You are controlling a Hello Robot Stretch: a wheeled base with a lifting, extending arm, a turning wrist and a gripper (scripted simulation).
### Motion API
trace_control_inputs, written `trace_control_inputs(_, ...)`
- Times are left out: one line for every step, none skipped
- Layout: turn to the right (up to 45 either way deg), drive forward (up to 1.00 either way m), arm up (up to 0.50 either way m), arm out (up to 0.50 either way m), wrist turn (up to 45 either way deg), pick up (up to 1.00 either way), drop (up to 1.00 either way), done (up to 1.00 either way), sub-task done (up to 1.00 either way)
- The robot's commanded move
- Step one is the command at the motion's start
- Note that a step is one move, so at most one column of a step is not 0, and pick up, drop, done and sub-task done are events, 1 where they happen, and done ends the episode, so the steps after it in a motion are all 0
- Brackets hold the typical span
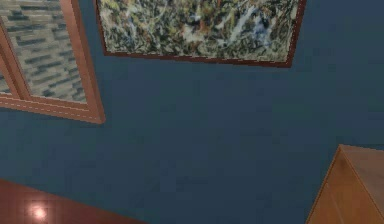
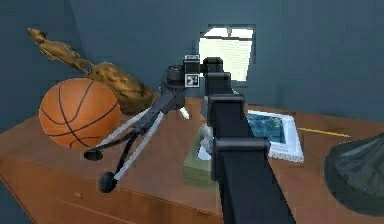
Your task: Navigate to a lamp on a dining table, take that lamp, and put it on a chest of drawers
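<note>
Pointing down-left, end effector (image 2: 98, 168): can't tell grip/load; dark dome obj (image 2: 358, 172) sits apex-up.

forward view: facing ahead, close up to a blue wall (image 1: 200, 130), framed painting (image 1: 200, 28) along the top edge, window (image 1: 45, 55) at the left. arm side view: looking out sideways along the dark arm (image 2: 240, 150), close over a wooden top (image 2: 60, 165), basketball (image 2: 80, 112) large at the left, blue wall behind. possibly shared: wood corner (image 1: 352, 190) at the forward view's right edge with the wooden top; not certain.
</note>
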Motion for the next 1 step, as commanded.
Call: trace_control_inputs(0.0,0.0,0.0,0.0,45.0,0.0,0.0,0.0,0.0)
